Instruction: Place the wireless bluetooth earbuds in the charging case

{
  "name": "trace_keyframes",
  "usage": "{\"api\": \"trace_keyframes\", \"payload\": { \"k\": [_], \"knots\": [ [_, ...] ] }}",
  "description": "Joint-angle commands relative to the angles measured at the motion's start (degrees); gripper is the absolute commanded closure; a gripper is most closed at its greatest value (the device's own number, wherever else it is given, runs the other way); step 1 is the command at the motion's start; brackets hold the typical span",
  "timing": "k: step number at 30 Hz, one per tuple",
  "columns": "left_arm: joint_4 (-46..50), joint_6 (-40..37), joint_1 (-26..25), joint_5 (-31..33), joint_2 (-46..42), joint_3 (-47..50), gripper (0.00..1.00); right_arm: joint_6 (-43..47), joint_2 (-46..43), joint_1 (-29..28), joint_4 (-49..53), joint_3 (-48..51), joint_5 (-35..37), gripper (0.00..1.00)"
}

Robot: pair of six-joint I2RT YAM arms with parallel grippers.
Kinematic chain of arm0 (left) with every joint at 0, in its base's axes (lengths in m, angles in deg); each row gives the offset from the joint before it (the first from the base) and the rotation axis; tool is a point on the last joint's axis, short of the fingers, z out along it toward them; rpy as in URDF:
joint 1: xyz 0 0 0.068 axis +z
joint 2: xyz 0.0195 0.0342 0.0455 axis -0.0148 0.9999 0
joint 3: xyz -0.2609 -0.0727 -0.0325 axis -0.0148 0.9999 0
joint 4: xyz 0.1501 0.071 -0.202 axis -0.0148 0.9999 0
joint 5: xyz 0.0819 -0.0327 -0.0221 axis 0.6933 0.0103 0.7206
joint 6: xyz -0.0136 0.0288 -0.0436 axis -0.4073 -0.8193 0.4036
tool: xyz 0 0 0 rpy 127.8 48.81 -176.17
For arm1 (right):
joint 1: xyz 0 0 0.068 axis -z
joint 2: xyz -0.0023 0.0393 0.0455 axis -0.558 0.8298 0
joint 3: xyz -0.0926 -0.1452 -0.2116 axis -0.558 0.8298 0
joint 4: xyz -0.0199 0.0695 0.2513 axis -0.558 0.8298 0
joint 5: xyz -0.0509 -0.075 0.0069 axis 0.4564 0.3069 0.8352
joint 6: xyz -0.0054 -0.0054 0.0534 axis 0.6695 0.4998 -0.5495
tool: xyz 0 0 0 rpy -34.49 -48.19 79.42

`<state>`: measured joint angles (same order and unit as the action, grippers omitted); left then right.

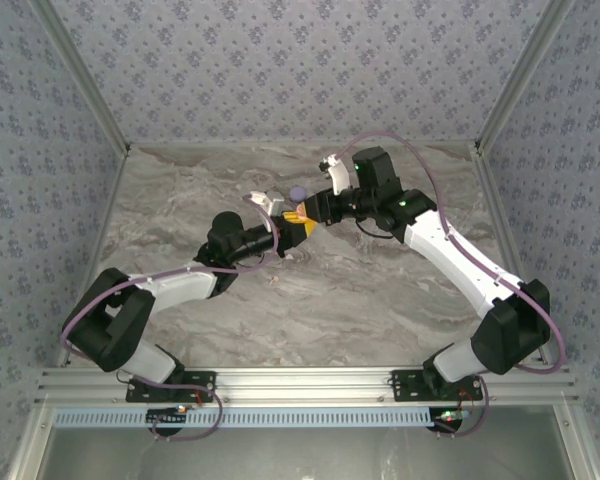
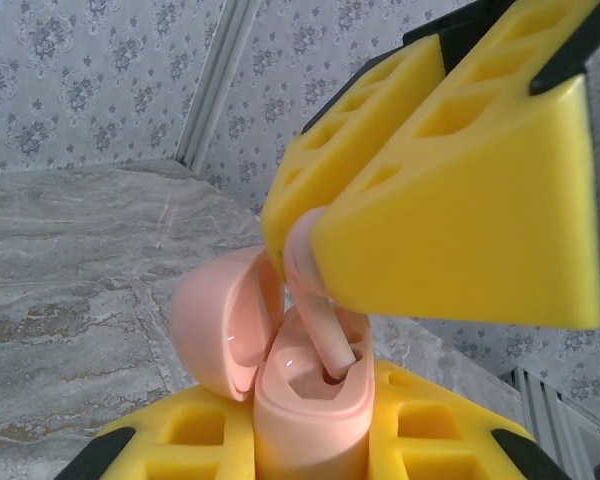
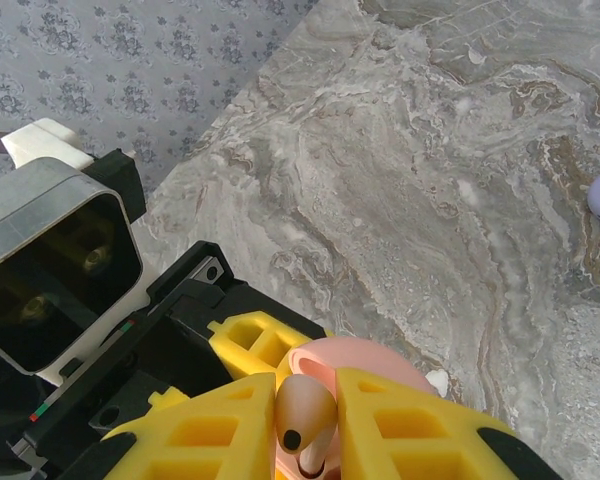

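The left fingers grip the pink case upright above the bench, its lid swung back so the sockets face up. The right fingers pinch a pale pink earbud by its head, stem down with its tip in a socket, probably so it can slide straight in.
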<state>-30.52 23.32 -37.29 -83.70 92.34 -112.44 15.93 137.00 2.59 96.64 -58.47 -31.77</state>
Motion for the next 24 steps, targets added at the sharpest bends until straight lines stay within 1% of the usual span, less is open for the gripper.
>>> {"api": "trace_keyframes", "payload": {
  "k": [1, 13, 19, 24],
  "knots": [
    [-0.17, 0.35, -0.38, 1.7, -2.16, -2.18, 0.89, 1.24, -0.95, -0.5, 1.33, -0.49, 0.19, 0.78],
    [1.8, -0.99, -0.38, 0.37, -2.39, -2.97, 0.89, 1.72, -1.43, -0.72, 2.36, -0.55, -0.53, 0.72],
    [3.16, -2.02, -0.34, -0.01, -2.45, -3.24, 0.89, 2.03, -1.46, -0.7, 3.0, -1.01, 0.21, 0.72],
    [8.64, -6.26, -0.31, -1.09, -2.78, -4.2, 0.9, 2.38, -1.75, -0.66, 3.92, -1.14, 0.94, 0.72]
  ]
}}
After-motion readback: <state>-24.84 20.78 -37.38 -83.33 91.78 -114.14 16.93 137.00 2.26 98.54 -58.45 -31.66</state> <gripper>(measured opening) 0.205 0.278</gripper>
